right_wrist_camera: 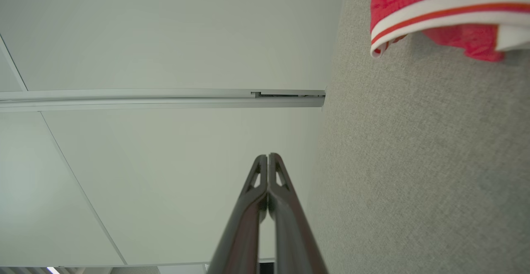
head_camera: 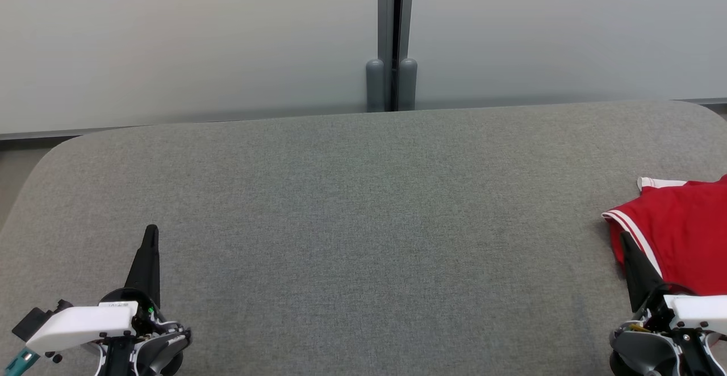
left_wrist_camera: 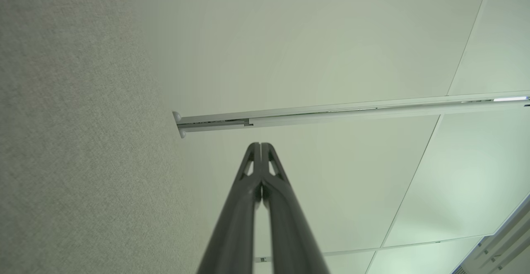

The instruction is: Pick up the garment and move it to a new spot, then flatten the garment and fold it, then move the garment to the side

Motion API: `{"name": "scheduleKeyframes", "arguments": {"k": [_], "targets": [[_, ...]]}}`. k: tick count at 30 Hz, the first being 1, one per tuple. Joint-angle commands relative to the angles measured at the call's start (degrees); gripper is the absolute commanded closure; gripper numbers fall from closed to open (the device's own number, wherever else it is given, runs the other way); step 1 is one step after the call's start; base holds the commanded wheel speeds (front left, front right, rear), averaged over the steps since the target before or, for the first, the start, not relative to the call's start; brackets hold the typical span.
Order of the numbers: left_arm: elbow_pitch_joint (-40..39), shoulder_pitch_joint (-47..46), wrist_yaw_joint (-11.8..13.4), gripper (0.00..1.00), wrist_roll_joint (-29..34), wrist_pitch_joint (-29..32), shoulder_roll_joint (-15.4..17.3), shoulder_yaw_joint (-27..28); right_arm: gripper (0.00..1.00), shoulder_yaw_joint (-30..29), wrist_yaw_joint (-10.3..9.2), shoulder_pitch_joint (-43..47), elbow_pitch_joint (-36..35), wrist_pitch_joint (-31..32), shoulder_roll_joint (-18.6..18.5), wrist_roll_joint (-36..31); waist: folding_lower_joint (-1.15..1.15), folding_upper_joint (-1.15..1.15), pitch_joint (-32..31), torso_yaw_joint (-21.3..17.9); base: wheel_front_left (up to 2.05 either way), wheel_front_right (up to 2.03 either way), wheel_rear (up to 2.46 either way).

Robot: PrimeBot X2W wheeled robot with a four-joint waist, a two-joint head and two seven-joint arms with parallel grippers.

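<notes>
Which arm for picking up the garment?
Right. The red garment lies at the far right of the grey surface, close by the right hand; the left hand sits far across. Both are shut, empty.

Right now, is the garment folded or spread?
Not spread: the garment lies in overlapping layers, striped hem over red cloth. How neatly, cannot tell; it's cropped.

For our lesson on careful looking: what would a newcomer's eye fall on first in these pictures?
The red garment with white trim, lying at the right edge of the grey surface, is the one bright thing. Next come the left gripper at lower left and the right gripper at lower right near the garment, both dark, shut and empty.
</notes>
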Motion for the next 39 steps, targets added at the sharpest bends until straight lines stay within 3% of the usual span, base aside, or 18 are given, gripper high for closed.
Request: {"name": "scheduleKeyframes", "arguments": {"k": [1, 39], "targets": [[0.0, -0.8, -0.2, 1.00, -0.1, 0.2, 0.3, 0.2, 1.00, -0.1, 0.02, -0.5, 0.1, 0.2, -0.2, -0.2, 0.00, 0.00, 0.0, 0.0, 0.00, 0.00, 0.00], [0.0, -0.8, -0.2, 1.00, -0.1, 0.2, 0.3, 0.2, 1.00, -0.1, 0.02, -0.5, 0.1, 0.2, -0.2, -0.2, 0.00, 0.00, 0.0, 0.0, 0.00, 0.00, 0.00]]}}
